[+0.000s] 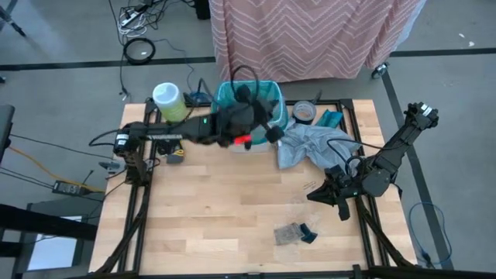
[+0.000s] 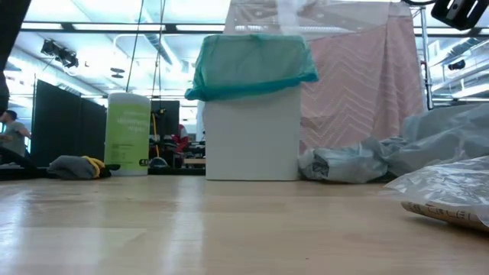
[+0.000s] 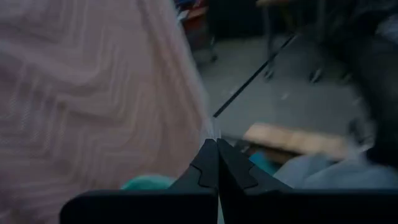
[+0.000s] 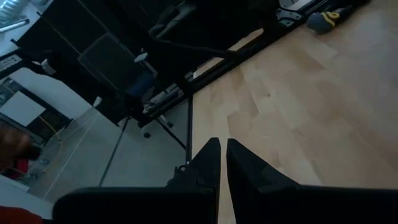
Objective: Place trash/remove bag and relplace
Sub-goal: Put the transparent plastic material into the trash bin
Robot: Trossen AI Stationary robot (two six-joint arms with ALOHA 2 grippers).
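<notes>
The white bin (image 1: 249,144) (image 2: 252,134), lined with the teal bag (image 1: 226,94) (image 2: 252,65), stands at the table's far edge. My left gripper (image 1: 269,129) (image 3: 216,144) hangs above the bin's right rim, pointing roughly level, shut on a thin clear scrap of trash (image 2: 286,17). More trash (image 1: 294,232), including a clear packet (image 2: 451,195), lies near the front edge. My right gripper (image 1: 322,194) (image 4: 222,146) waits shut above the table's right side, touching nothing. My left gripper pinches a thin pale wisp of clear plastic (image 3: 213,132) between its two fingertips. The scrap is lifted clear, and in the low view it hangs above the bin's opening. Which part of the scrap the fingers have cannot be told.
A crumpled pale grey plastic bag (image 1: 310,143) (image 2: 382,156) lies right of the bin. A green wipes canister (image 1: 169,101) (image 2: 127,134) stands left of it, a tape roll (image 1: 304,112) behind the grey bag. A pink cloth (image 1: 310,35) hangs beyond the far edge.
</notes>
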